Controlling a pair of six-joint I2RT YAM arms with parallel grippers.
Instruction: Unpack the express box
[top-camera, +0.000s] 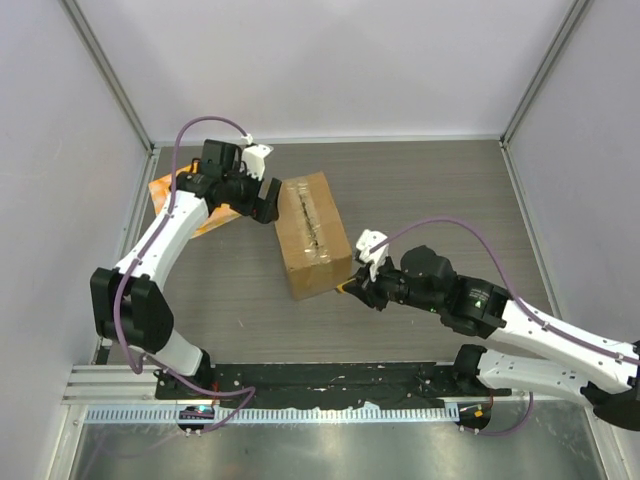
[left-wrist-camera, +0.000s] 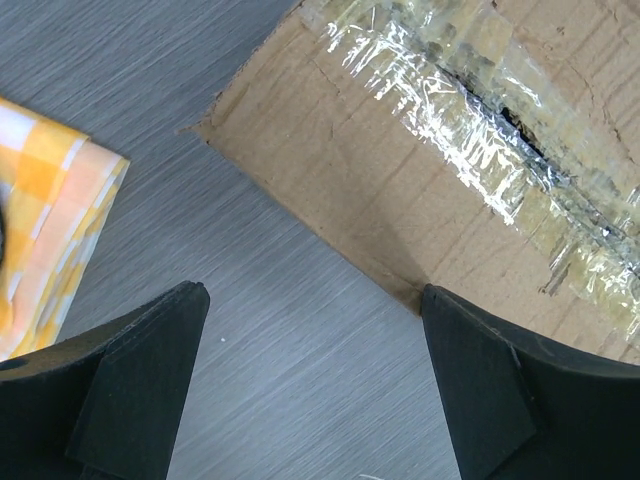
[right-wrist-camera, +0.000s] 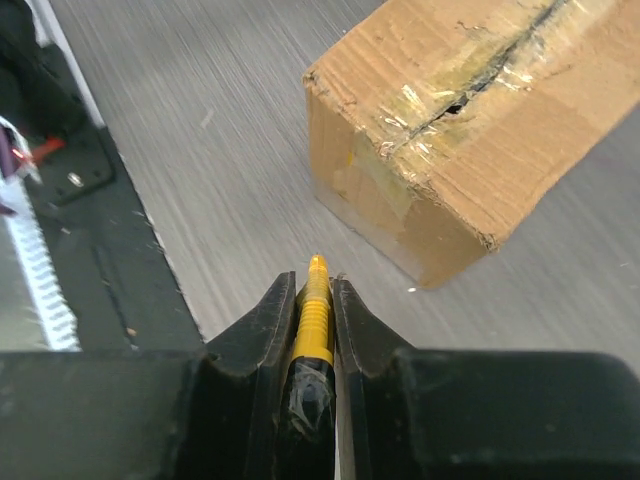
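Note:
The express box (top-camera: 312, 235), brown cardboard with clear tape along its top seam, lies mid-table. In the left wrist view the express box (left-wrist-camera: 400, 180) shows a dark slit (left-wrist-camera: 500, 115) running through the tape. My left gripper (top-camera: 268, 200) is open at the box's left side. In its own view the left gripper (left-wrist-camera: 312, 295) has bare table between its fingers, and the right finger (left-wrist-camera: 480, 380) is at the box's edge. My right gripper (top-camera: 352, 285) is shut on a yellow ribbed tool (right-wrist-camera: 314, 310), just off the near right corner of the express box (right-wrist-camera: 470, 130).
An orange checkered cloth (top-camera: 165, 190) lies at the far left beneath the left arm; one corner of this cloth (left-wrist-camera: 50, 220) shows in the left wrist view. A black rail (top-camera: 330, 380) runs along the near edge. White walls enclose the table.

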